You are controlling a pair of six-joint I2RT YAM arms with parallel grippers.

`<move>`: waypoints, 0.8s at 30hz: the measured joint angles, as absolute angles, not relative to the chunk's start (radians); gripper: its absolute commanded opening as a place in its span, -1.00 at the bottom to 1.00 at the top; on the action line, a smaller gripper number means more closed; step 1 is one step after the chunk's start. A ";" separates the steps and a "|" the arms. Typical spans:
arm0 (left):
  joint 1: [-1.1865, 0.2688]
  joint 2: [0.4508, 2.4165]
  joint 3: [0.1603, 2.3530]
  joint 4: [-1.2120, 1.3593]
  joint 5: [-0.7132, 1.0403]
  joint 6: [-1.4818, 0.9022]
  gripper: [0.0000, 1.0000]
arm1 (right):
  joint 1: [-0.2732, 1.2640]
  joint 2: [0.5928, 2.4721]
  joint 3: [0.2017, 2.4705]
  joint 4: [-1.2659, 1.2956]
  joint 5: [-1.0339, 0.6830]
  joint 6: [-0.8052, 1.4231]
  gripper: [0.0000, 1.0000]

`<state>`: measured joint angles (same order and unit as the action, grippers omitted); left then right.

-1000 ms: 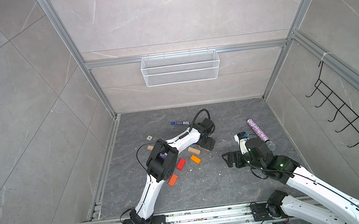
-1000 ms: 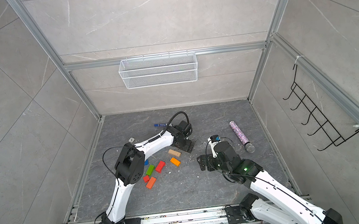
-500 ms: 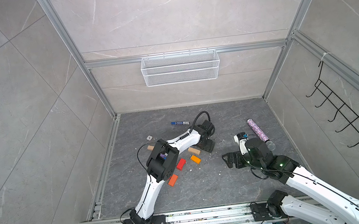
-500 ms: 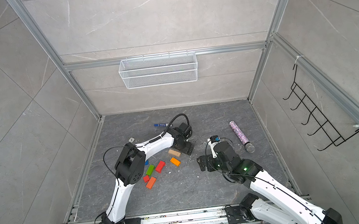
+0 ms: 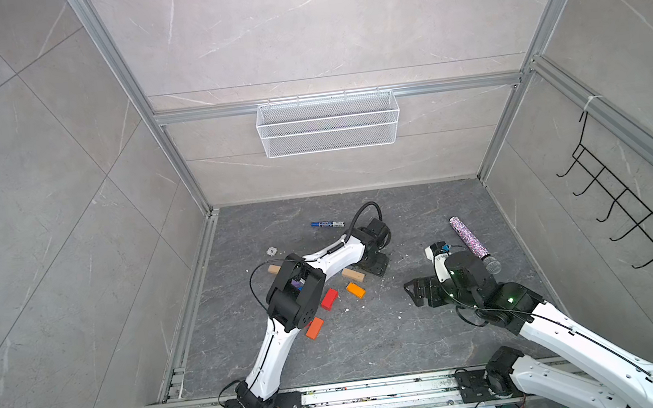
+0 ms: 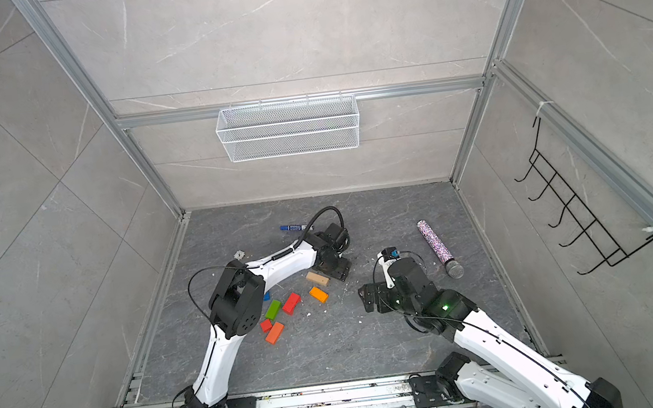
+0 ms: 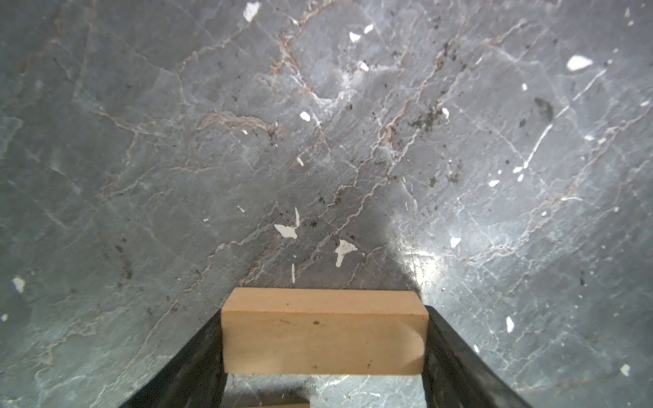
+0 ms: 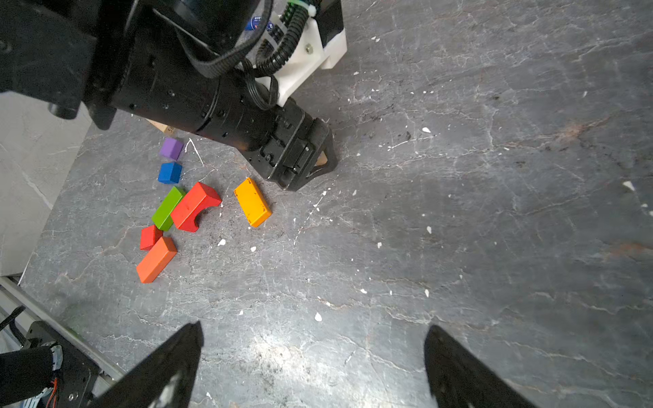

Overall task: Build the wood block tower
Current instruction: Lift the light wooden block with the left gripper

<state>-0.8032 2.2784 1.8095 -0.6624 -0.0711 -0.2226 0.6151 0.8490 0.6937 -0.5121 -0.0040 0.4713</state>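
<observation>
Left gripper [image 7: 325,312] clamps 1 tan block [image 7: 323,339], mid-floor. Right gripper [image 8: 313,328] gapes wide, empty. Loose on the floor by the left arm: 2 orange blocks [image 8: 252,202], 1 green block [image 8: 168,208], 1 red arch [image 8: 195,206], 1 red cube [image 8: 150,237], 1 blue cube [image 8: 169,172], 1 purple cube [image 8: 171,147].

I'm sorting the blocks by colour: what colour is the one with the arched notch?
Red; the arched block shows best in the right wrist view.
</observation>
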 measured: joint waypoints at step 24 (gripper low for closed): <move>-0.666 2.068 1.707 -0.744 -0.196 -0.468 0.20 | 0.615 0.803 0.667 -0.445 -0.121 0.471 0.98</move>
<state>-0.6659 2.0682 1.7069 -0.7444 -0.1955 -0.4683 0.6151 0.8032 0.6674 -0.4446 -0.1207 0.4709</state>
